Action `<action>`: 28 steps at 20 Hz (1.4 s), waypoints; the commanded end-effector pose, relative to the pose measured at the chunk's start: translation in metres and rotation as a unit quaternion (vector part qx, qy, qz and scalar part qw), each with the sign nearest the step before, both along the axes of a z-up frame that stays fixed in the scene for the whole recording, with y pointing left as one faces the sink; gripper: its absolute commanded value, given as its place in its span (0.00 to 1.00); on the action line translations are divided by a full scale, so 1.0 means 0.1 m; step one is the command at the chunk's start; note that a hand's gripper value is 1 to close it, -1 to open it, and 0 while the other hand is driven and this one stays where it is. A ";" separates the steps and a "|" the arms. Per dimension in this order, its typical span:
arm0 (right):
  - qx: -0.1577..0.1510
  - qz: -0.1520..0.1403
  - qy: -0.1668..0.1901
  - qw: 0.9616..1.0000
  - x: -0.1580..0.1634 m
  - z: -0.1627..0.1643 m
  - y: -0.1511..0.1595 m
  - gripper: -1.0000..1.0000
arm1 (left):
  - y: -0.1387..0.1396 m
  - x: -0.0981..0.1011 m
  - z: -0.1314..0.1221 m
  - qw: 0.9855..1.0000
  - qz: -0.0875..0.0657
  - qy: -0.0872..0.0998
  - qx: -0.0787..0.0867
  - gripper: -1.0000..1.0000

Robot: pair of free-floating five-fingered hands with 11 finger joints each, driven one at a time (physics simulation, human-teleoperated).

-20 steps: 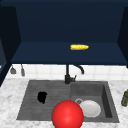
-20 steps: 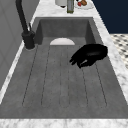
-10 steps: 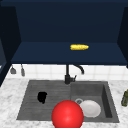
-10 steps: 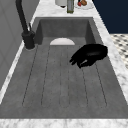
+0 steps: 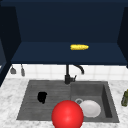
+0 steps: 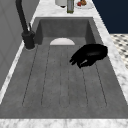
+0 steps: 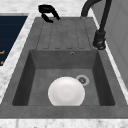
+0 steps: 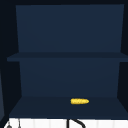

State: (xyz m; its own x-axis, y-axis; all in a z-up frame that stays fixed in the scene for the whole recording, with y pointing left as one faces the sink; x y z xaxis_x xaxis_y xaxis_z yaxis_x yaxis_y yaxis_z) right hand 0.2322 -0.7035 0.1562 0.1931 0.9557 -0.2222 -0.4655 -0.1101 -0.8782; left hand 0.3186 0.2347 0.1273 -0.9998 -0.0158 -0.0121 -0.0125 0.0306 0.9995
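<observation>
Hovering at frame left, the left hand (image 5: 42,97) is curling loosely, gripping nothing, over the draining board (image 6: 62,82). Hanging still, it is staying clear of those ridges.

simulated home kitchen: grey sink (image 5: 107,100) with ribbed drainboard (image 6: 62,82) set in a marble counter (image 5: 10,92), black tap (image 5: 68,75), white plate (image 7: 66,91) in the basin, tiled wall, dark blue wall cabinet (image 8: 67,57) holding a corn cob (image 8: 79,101).
</observation>
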 end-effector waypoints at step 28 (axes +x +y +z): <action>0.010 0.006 0.036 0.999 0.20 -0.67 -0.38 0.00 | 0.00 0.00 0.00 1.000 0.000 0.000 0.000 0.50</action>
State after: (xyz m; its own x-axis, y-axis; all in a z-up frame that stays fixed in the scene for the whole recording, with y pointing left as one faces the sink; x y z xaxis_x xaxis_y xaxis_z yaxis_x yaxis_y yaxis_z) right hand 0.2479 -0.7360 0.1120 0.1834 0.9584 -0.2188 -0.5050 -0.0991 -0.8574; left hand 0.3186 0.2347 0.1273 -0.9998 -0.0158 -0.0121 -0.0125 0.0306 0.9995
